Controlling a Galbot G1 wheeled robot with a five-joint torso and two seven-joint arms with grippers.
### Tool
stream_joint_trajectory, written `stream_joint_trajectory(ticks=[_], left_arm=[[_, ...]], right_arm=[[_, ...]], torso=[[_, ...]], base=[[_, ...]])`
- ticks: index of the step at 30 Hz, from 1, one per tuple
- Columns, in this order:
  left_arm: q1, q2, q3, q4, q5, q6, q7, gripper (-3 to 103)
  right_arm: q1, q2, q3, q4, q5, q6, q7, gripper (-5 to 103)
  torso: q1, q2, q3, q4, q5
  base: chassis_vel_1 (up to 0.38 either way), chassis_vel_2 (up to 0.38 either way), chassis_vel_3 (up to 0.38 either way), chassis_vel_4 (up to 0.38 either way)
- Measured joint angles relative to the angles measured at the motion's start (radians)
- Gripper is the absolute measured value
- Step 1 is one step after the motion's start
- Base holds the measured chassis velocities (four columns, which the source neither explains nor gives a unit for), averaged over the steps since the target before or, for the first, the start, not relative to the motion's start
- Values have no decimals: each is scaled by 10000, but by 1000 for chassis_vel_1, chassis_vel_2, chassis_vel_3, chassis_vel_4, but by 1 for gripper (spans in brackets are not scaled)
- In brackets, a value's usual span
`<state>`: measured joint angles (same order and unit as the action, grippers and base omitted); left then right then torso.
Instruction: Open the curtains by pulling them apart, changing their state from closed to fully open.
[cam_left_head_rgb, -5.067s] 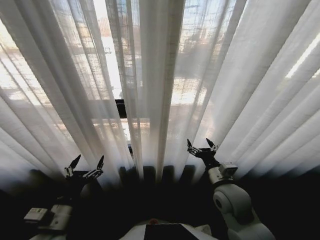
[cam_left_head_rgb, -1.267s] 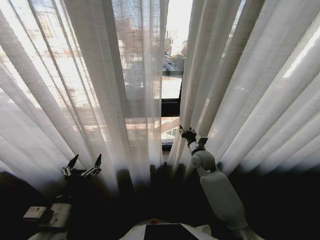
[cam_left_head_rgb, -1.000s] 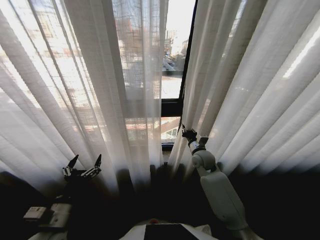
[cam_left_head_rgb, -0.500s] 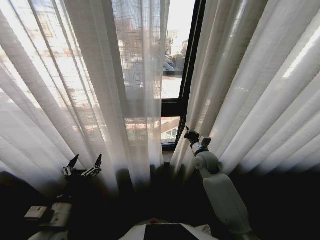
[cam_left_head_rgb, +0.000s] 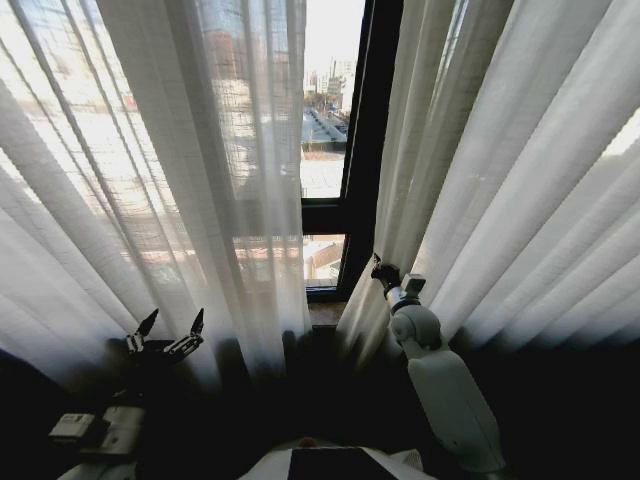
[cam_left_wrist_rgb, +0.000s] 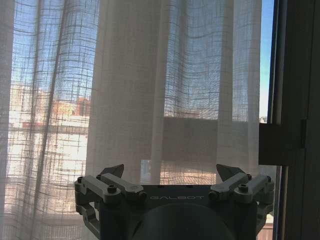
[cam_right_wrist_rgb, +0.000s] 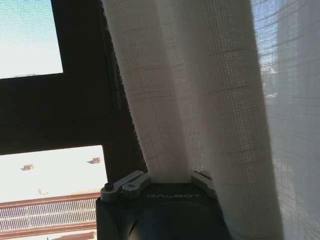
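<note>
head view: curtains (cam_left_head_rgb: 200, 180) parted partway, dark window frame (cam_left_head_rgb: 365, 150) bared; right gripper (cam_left_head_rgb: 384, 272) pinches the right panel's edge, left gripper (cam_left_head_rgb: 168, 334) spread, idle; much left to open

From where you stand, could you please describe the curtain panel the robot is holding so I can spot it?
Find the dark window frame in the gap. The curtain panel just right of it is the one: the right pincer grips its inner edge, while the left panel hangs untouched.
</note>
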<state>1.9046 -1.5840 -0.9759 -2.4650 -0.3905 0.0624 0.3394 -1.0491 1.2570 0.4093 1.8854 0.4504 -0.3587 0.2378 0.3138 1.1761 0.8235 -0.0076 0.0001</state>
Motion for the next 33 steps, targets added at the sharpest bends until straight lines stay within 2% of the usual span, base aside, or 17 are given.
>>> stream_joint_trajectory(ticks=[33], left_arm=[[-14,-19,75,149,59,-108,62,100]], right_arm=[[-192,-87,714,-2,58,124,-17,0]], torso=[[1,-1,1,-1,1]], base=[[-345,-350,342,346]])
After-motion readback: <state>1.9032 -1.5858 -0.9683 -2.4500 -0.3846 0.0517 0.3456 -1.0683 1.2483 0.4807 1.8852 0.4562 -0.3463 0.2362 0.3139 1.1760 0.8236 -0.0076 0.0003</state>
